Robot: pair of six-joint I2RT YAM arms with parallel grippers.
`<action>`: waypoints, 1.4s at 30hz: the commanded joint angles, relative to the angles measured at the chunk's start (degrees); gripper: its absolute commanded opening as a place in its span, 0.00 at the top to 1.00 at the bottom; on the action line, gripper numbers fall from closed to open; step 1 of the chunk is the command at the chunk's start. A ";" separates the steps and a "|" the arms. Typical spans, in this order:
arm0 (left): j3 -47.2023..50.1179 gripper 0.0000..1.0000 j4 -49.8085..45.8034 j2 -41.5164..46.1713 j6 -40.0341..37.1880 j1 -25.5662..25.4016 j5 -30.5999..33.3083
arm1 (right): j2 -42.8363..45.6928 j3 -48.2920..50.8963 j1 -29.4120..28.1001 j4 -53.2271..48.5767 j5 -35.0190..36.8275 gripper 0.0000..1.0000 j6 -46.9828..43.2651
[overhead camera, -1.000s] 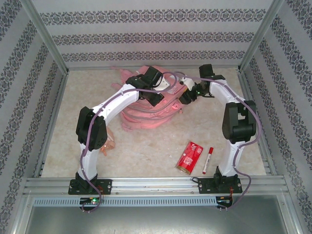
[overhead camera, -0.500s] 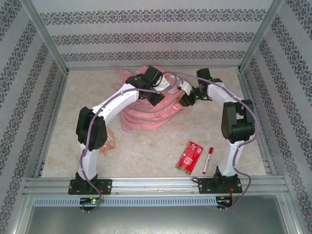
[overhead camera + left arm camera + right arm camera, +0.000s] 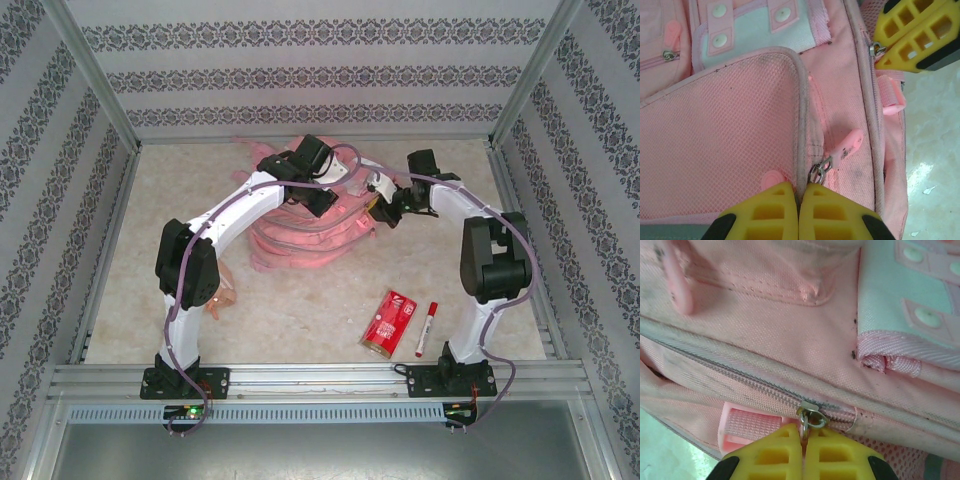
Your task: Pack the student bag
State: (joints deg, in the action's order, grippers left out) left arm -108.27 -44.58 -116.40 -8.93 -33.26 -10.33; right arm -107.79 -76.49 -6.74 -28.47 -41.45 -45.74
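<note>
Unzipping is judged underway on the student bag [image 3: 300, 235] at the far middle of the table [image 3: 300, 300]. Right gripper [image 3: 804, 432] is clamped on a zip pull [image 3: 809, 417], left gripper [image 3: 799, 192] shut at a seam [image 3: 801, 125]; next, a pull along the zip is required.

Student bag [image 3: 300, 235] at table's [image 3: 300, 330] far edge, centre. Can [image 3: 388, 323] toward near right corner, marker [image 3: 426, 328] just right of it. Small item [image 3: 225, 297], perhaps a strap, near left.

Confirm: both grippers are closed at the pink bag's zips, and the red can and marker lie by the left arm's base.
Wrong in one point: the red can and marker lie by the right arm's base, as the top external view shows. The rest stands: left gripper and right gripper are closed at zips of the pink bag, the right on a zip pull.
</note>
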 commanded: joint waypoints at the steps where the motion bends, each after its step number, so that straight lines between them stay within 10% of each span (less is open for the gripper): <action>1: -2.96 1.00 4.93 1.57 1.71 0.64 0.16 | 2.20 -2.50 0.43 -9.62 -9.09 1.00 0.10; 14: -2.98 1.00 8.13 0.12 9.23 0.47 -3.89 | 0.52 -8.54 -2.75 -27.03 -16.13 1.00 12.74; 30: 3.24 0.99 15.57 0.16 20.28 0.49 -6.27 | 8.23 17.46 -15.50 24.26 -16.67 1.00 54.49; 33: 3.33 0.77 14.83 0.76 22.62 1.02 -7.19 | 14.38 24.54 -14.97 33.29 -12.59 0.76 61.03; 42: 12.79 0.53 3.82 12.30 31.50 1.87 -12.26 | 31.48 33.72 -13.38 29.10 0.88 0.57 14.83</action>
State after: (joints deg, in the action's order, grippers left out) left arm -98.54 -36.64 -109.75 16.88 -31.99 -19.79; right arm -77.97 -44.56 -20.36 -1.58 -46.00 -9.82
